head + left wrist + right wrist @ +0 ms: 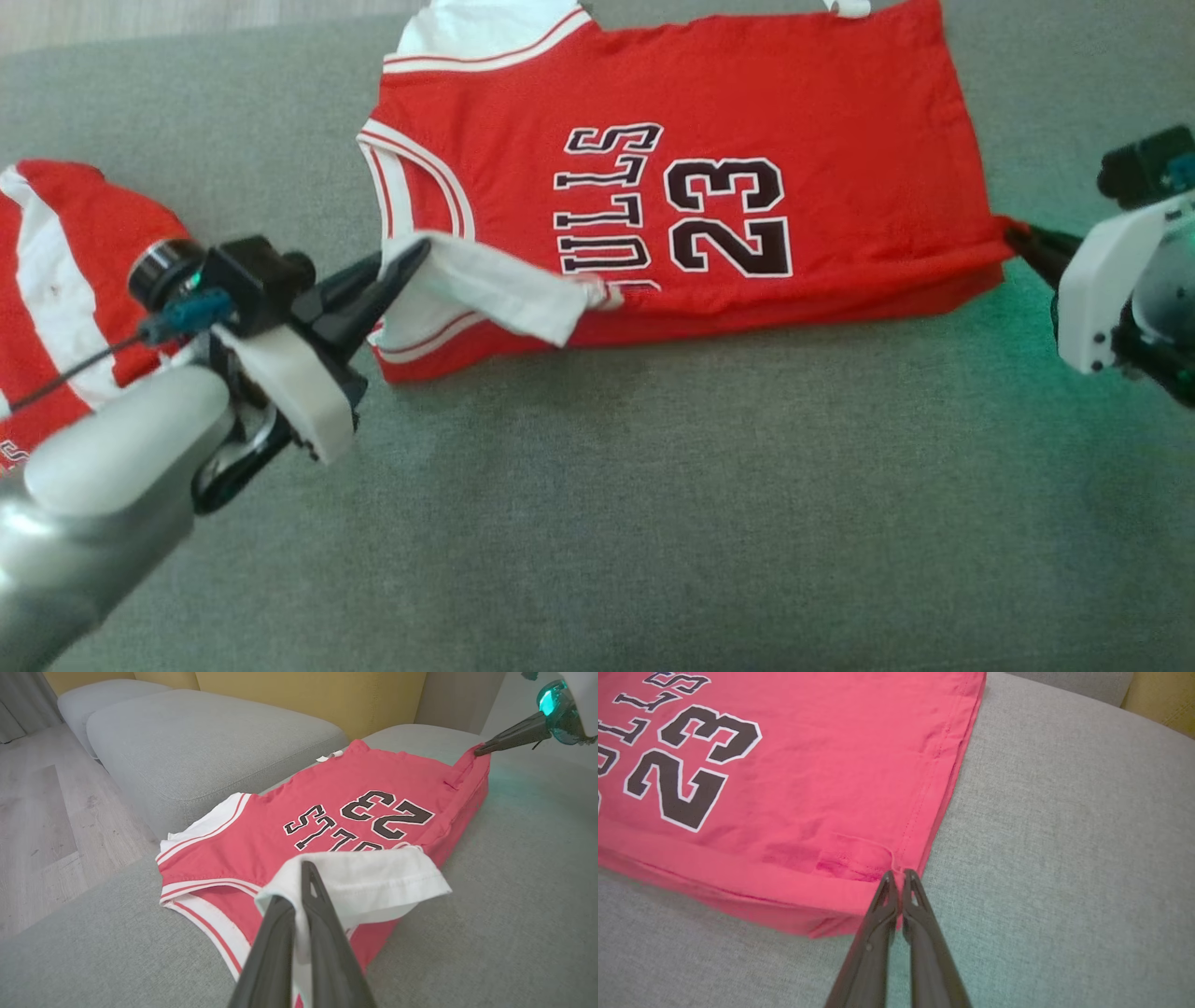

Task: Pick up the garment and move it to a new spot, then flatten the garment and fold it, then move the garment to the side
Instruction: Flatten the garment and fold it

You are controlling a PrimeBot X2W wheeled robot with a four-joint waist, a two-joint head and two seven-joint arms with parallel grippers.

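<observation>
The garment [747,121] is a red basketball jersey with white trim and a black "23", spread on the grey sofa cushion [653,504]. My left gripper [411,257] is shut on its white sleeve [495,289] at the near shoulder end, and the sleeve hangs lifted over the red cloth. In the left wrist view the gripper [301,882] pinches that white sleeve [373,882] above the garment [261,840]. My right gripper [1018,238] is shut on the near hem corner. In the right wrist view its tips [899,877] clamp that corner of the garment [808,765], raised slightly off the cushion.
A second red and white garment [65,280] lies at the left edge of the cushion. Grey cushion surface [1064,858] stretches in front of and right of the jersey. A grey ottoman [205,751], yellow sofa back [303,695] and wooden floor [42,812] lie beyond.
</observation>
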